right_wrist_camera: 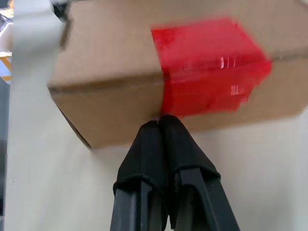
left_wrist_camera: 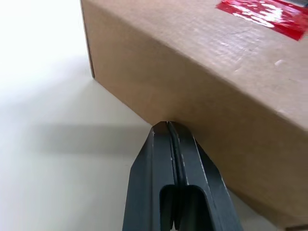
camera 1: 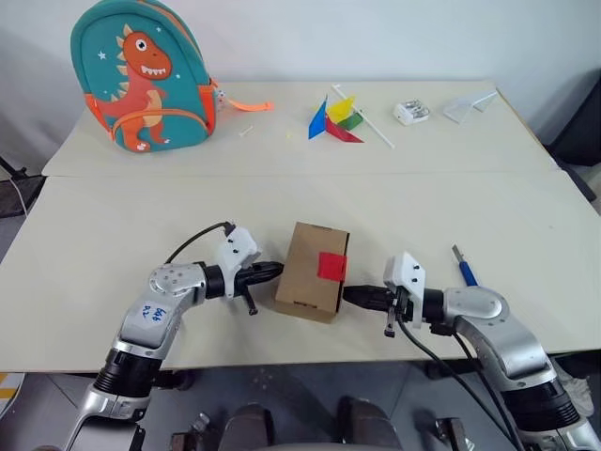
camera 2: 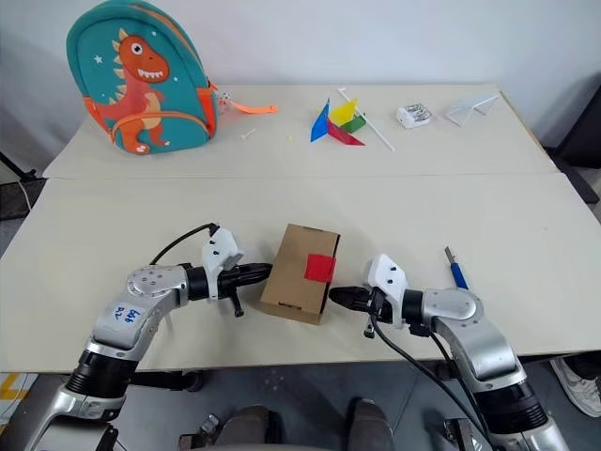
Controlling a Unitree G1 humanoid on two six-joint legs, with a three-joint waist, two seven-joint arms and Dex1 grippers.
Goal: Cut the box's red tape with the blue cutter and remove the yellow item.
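Left eye view shows the two arms low down, nearest to us, reaching in toward each other over the pale table [camera 1: 113, 207]. The left gripper [camera 1: 274, 272] is clenched tight with nothing in it, and its tip pushes against the left side of the box [camera 1: 310, 268]. The right gripper [camera 1: 351, 295] is clenched too, also with nothing in it, and its tip sits at the right side of the box, just under the red tape [camera 1: 331, 266]. So the box is pinched between the two closed tips.

Seen from the left wrist, the black fingers [left_wrist_camera: 161, 183] are pressed flat together and touch the brown wall of the box. Only a corner of the tape shows there; the rest is cut off. Seen from the right wrist, the tape looks smeared and folds over the box edge onto its side.

The box is shut, so what is inside is hidden.

The blue cutter [camera 1: 465, 270] lies on the table just past the right arm, and the arm covers its near end.

Farther back are a pinwheel [camera 1: 335, 120], a small white thing [camera 1: 411, 113] that is hard to make out, and a clear stand [camera 1: 468, 106]. At the far left stands a dinosaur backpack [camera 1: 143, 77].
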